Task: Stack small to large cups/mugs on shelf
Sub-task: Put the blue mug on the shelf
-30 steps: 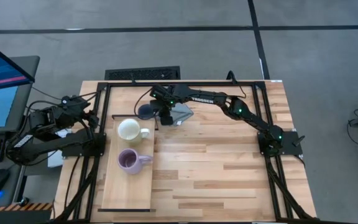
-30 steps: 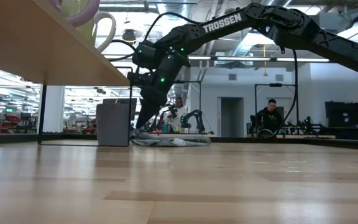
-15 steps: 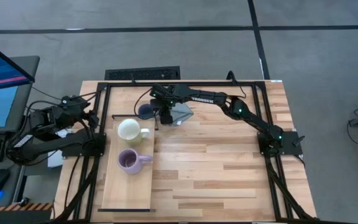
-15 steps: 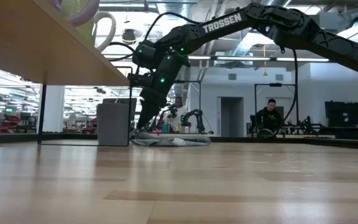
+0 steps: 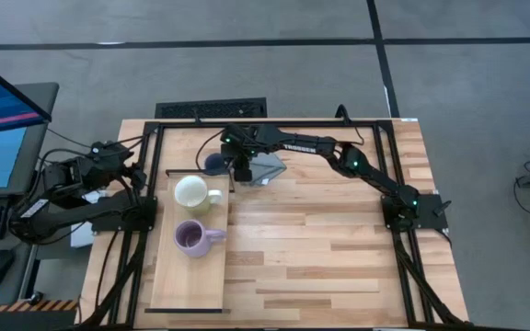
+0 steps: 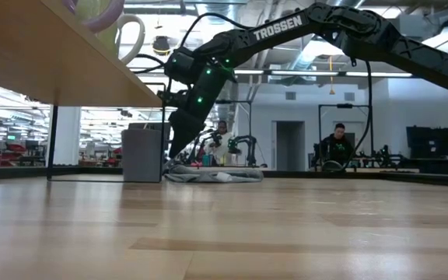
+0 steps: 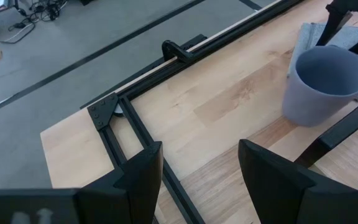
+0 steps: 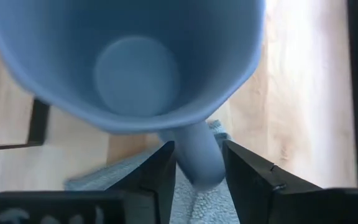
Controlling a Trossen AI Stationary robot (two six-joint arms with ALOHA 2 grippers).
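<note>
Not much of the stacking is done yet, by the look of it. The cream mug and the purple mug both sit on the shelf, side by side along the board and apart from each other, so nothing is nested. The grey-blue mug is off the shelf, standing upright on the desk just past the shelf's far end, right beside a grey cloth.

The right hand is at that mug now. In the right wrist view its fingers sit on either side of the mug's handle, narrowed in around it. I can't say for sure whether they've actually clamped down or are only closing in, and the mug looks like it's on the desk, not lifted.

The left hand waits off at the left edge of the desk with its fingers about half open and nothing between them.

So what's left, as I read it: get the blue mug up onto the shelf, then sort all three by size into a stack.

Only writing I can make out is "TROSSEN" in white along the right arm.
</note>
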